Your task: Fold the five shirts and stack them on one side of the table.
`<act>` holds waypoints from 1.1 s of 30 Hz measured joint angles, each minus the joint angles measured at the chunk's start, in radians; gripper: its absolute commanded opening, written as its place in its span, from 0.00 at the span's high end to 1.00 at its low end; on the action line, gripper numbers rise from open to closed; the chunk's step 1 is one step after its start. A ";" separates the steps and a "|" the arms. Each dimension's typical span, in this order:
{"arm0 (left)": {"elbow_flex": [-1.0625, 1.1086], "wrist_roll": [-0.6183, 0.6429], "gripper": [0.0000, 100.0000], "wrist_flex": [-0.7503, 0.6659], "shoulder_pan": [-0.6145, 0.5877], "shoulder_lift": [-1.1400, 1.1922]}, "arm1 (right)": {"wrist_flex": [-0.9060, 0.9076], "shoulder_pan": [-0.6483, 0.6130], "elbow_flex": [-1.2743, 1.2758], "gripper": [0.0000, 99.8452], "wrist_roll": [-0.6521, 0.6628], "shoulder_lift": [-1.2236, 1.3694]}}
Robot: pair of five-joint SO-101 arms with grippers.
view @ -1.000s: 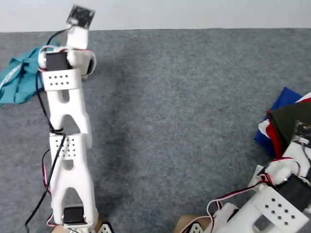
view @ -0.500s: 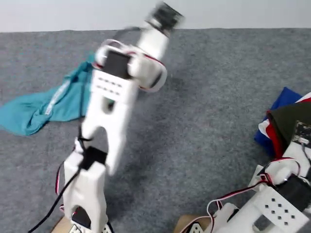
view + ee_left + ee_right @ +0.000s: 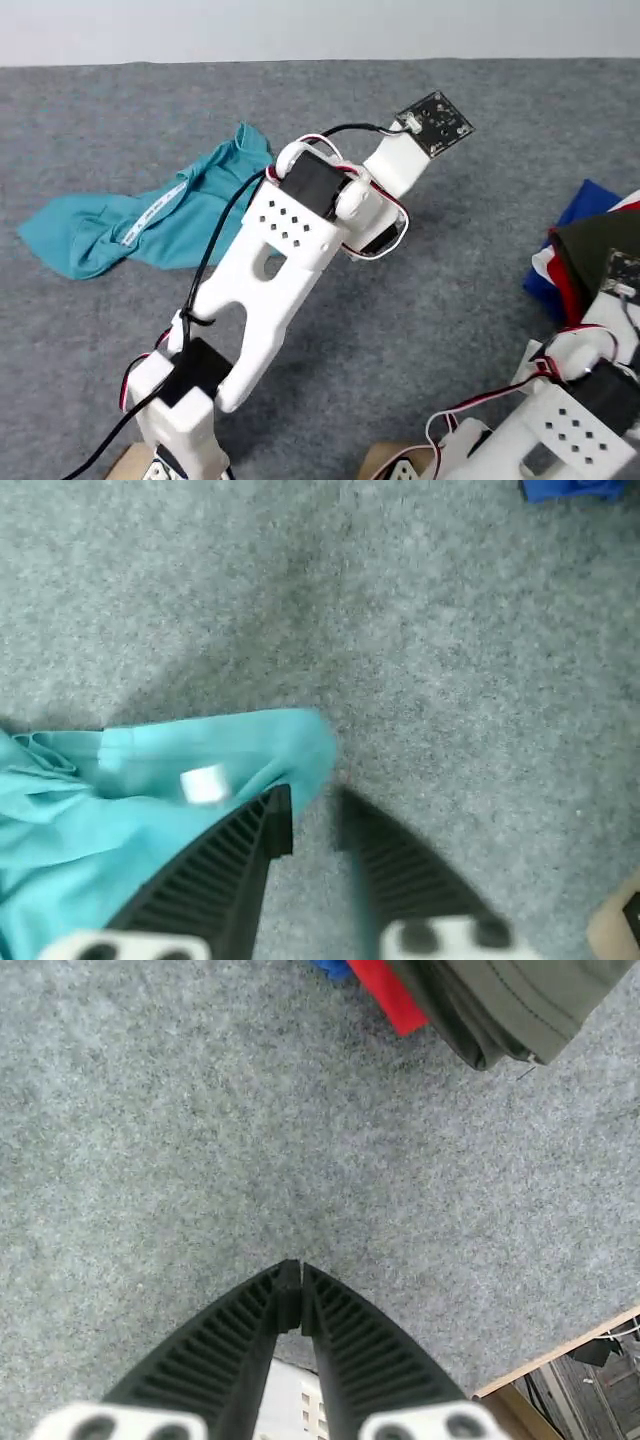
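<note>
High view: on the grey table (image 3: pixel 480 330) the left arm (image 3: pixel 280 255) slants toward the middle. The teal shirt (image 3: pixel 130 225) trails from under its wrist back to the table's left side, long axis across the table, well apart from the right arm (image 3: pixel 570 420) beside the pile of shirts (image 3: pixel 590 250) at the right edge. The left gripper (image 3: pixel 312 820) has its tips apart and is opening, with the shirt's edge below; the right gripper (image 3: pixel 301 1285) is pressed together on nothing. A second ago the left arm stood along the left side, shirt bunched there; it has swung inward, drawing the shirt out.
</note>
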 measured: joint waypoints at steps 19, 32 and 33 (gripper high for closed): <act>0.031 0.031 0.77 -0.308 -0.417 0.120 | 0.000 0.000 0.000 0.99 0.000 0.000; -0.281 0.034 0.74 -0.367 -0.428 0.635 | 0.000 0.000 0.000 0.99 0.000 0.000; -0.319 0.034 0.74 -0.367 -0.428 0.677 | 0.000 0.000 0.000 0.99 0.000 0.000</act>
